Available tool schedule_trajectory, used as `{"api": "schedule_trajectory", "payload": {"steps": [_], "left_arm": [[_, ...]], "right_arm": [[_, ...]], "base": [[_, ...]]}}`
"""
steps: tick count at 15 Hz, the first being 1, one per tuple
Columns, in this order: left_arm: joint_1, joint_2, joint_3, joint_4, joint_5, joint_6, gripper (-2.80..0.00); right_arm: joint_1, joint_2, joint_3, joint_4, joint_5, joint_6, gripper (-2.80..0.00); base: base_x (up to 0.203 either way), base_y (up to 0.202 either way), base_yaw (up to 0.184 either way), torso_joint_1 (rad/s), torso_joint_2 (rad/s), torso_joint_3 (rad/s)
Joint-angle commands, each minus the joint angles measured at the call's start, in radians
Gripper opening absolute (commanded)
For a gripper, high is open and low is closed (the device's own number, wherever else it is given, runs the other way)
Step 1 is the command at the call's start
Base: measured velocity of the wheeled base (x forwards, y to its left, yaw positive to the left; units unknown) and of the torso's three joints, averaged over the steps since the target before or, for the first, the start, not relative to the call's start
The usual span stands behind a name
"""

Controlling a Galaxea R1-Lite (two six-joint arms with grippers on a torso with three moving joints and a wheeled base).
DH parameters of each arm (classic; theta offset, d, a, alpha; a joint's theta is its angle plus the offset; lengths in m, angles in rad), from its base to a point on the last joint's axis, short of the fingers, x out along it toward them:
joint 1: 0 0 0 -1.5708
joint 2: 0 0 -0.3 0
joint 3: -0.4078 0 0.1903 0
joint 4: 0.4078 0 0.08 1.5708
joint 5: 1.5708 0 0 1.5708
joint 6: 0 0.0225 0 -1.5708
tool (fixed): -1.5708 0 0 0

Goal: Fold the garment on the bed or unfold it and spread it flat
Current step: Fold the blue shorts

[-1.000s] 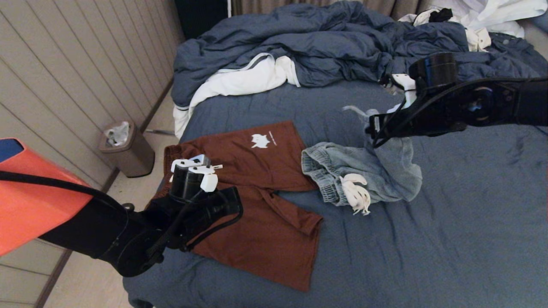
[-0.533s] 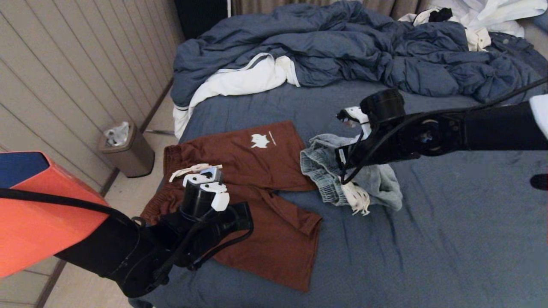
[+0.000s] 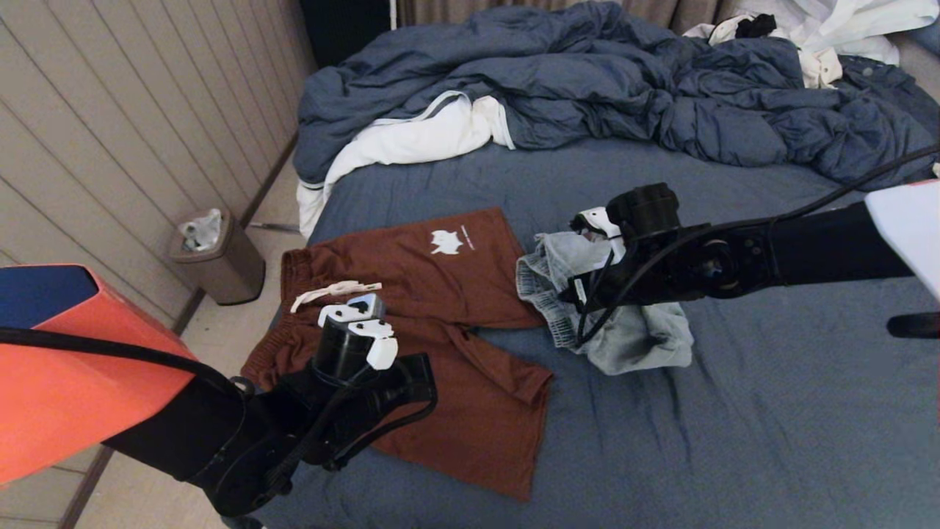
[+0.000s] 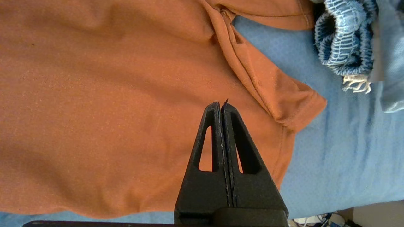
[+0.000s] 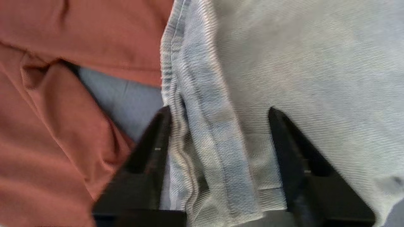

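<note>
Rust-brown shorts [image 3: 440, 294] with a white logo lie spread on the slate-blue sheet of the bed [image 3: 771, 411]. Light denim shorts [image 3: 639, 338] sit bunched up just to their right. My right arm [image 3: 705, 261] reaches across the denim shorts. In the right wrist view my right gripper [image 5: 219, 112] is open, its fingers straddling a hemmed fold of the denim shorts [image 5: 284, 63]. My left gripper [image 4: 221, 105] is shut on nothing and hovers over the lower leg of the rust shorts [image 4: 110, 94].
A rumpled blue duvet [image 3: 587, 81] and white linens [image 3: 411, 139] fill the far side of the bed. An open bin [image 3: 220, 257] stands on the floor by the panelled wall at left. An orange body panel [image 3: 66, 367] shows at lower left.
My right arm swung left and down onto the denim shorts, which shifted; their white drawstring is now hidden. My left arm drifted slightly right, uncovering the rust shorts' drawstring.
</note>
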Motion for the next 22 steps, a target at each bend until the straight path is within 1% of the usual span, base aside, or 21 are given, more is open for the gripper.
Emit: {"api": "schedule_trajectory", "payload": {"steps": [1, 3, 5, 6, 8, 9, 11, 14, 15, 17, 22], "left_arm": [[0.000, 0.005, -0.001, -0.005, 0.002, -0.003, -2.80], [0.000, 0.003, -0.002, -0.006, 0.006, -0.002, -2.80], [-0.001, -0.004, 0.002, -0.006, 0.010, -0.002, -2.80], [0.000, -0.010, 0.006, -0.007, 0.011, -0.001, -2.80], [0.000, -0.026, 0.019, -0.028, 0.011, 0.000, -2.80], [0.000, -0.030, 0.037, -0.046, 0.011, 0.000, -2.80], [-0.003, -0.026, 0.048, -0.059, 0.008, -0.002, -2.80], [-0.005, -0.029, 0.053, -0.059, 0.006, -0.003, -2.80], [-0.007, -0.029, 0.060, -0.060, 0.005, -0.002, -2.80], [-0.019, -0.018, 0.063, -0.061, 0.005, -0.003, -2.80], [-0.029, -0.003, 0.071, -0.091, 0.011, -0.003, -2.80]], "right_arm": [[0.003, -0.049, 0.006, -0.002, 0.011, 0.007, 0.00], [0.003, -0.114, 0.013, -0.001, 0.055, 0.036, 0.00], [0.013, -0.196, 0.037, 0.000, 0.108, 0.114, 0.00], [0.017, -0.225, 0.044, 0.000, 0.161, 0.159, 0.00], [0.004, -0.225, 0.042, 0.001, 0.167, 0.171, 0.00], [-0.012, -0.217, 0.046, 0.001, 0.159, 0.171, -2.80], [-0.053, -0.164, 0.038, 0.000, 0.148, 0.168, -2.80], [-0.077, -0.087, 0.024, -0.003, 0.142, 0.170, -2.80], [-0.076, -0.066, 0.021, -0.003, 0.133, 0.169, -2.80], [-0.066, -0.010, 0.022, -0.002, 0.083, 0.168, -2.80], [-0.019, 0.131, 0.053, -0.005, 0.060, 0.172, -2.80]], "base": [[0.000, 0.000, 0.000, 0.000, 0.00, 0.000], [0.000, 0.000, 0.000, 0.000, 0.00, 0.000], [0.000, 0.000, 0.000, 0.000, 0.00, 0.000], [0.000, 0.000, 0.000, 0.000, 0.00, 0.000], [0.000, 0.000, 0.000, 0.000, 0.00, 0.000], [0.000, 0.000, 0.000, 0.000, 0.00, 0.000], [0.000, 0.000, 0.000, 0.000, 0.00, 0.000], [0.000, 0.000, 0.000, 0.000, 0.00, 0.000], [0.000, 0.000, 0.000, 0.000, 0.00, 0.000], [0.000, 0.000, 0.000, 0.000, 0.00, 0.000], [0.000, 0.000, 0.000, 0.000, 0.00, 0.000]]}}
